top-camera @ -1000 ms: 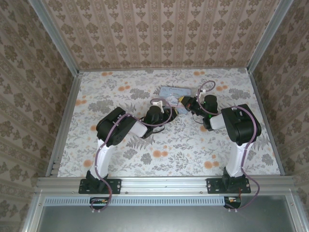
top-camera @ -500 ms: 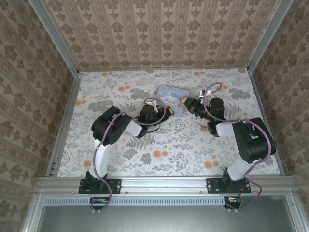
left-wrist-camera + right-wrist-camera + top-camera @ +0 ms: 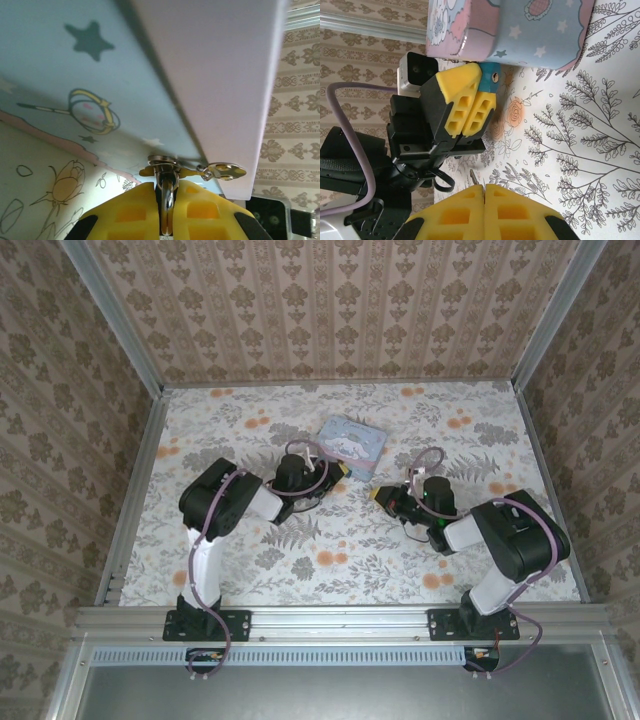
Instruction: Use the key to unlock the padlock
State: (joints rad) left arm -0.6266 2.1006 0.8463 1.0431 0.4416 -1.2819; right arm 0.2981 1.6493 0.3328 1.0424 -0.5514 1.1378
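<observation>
Upper centre of right wrist view: left gripper fingers pinch teal padlock beside cartoon tin; lower down, right gripper fingers pressed together, apparently on key, apart from keyhole; insert and turn not yet done

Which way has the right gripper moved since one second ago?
Yes: the right gripper has drawn back from the back wall, toward the front rail.

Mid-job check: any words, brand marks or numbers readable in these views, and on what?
No text can be read in any view.
tin: cartoon drawings and stars, plus a script title on the lid, too small to read.
padlock: keyhole face shows, no legible brand or number.
wall and mat: printed patterns only.
</observation>
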